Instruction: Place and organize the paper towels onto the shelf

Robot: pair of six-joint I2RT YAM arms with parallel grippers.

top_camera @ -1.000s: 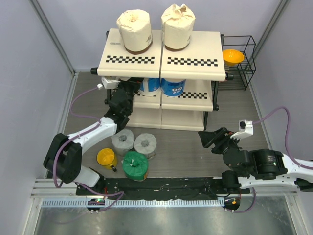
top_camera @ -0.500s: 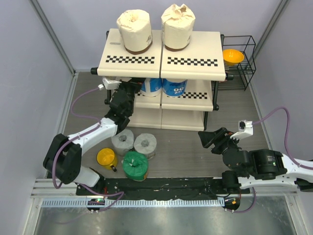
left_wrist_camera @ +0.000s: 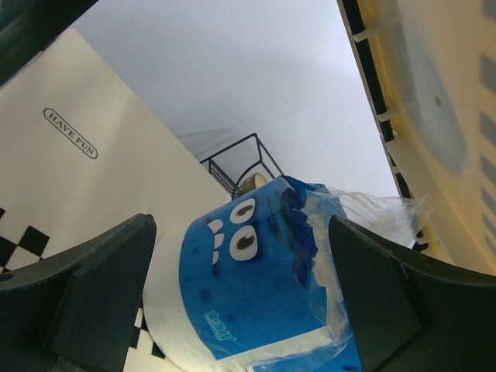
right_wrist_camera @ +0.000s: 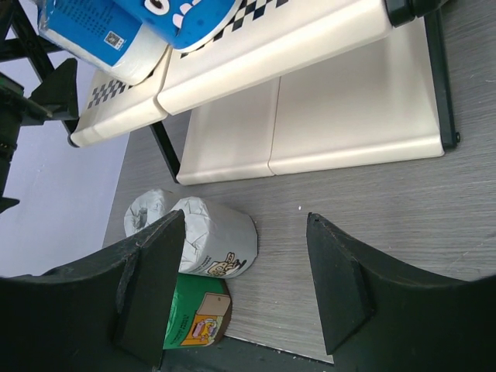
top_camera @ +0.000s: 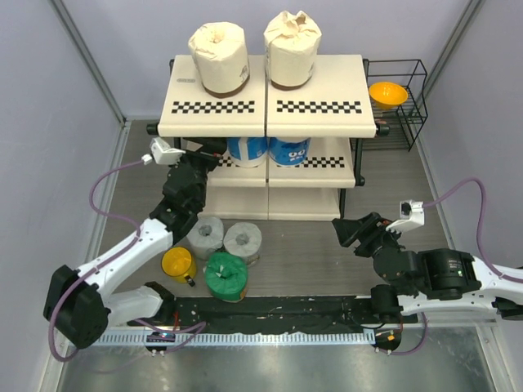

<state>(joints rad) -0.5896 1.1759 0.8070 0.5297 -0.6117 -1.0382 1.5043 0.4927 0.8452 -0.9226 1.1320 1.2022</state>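
Left tool (top_camera: 206,152) tucked under top board of shelf (top_camera: 310,94), at left end of middle tier, jaws spread wide, clamped on nothing. In left wrist view, left blue-and-white roll (left_wrist_camera: 232,263) framed between the two fingers (left_wrist_camera: 101,302), standing on the middle board just ahead of the tips; contact with either pad not discernible. From above, same roll (top_camera: 248,151) just right of that tool, right blue-and-white roll (top_camera: 289,150) touching it on the far side. Left cream roll (top_camera: 217,55) and right cream roll (top_camera: 292,49) upright on top tier, side by side, near back edge. Right tool (top_camera: 347,231) high over counter (top_camera: 310,253) in front of shelf's right half, jaws partly apart, nothing between them, well apart from every roll. In right wrist view, right tool (right_wrist_camera: 244,260) aimed at bare counter beside bottom board; nearer grey roll (right_wrist_camera: 217,236) visible through left part of the gap. Grey pair (top_camera: 205,235) (top_camera: 243,239) on counter in front of shelf's left half, touching; green roll (top_camera: 225,275) just in front of them; yellow mug (top_camera: 177,263) beside green roll.
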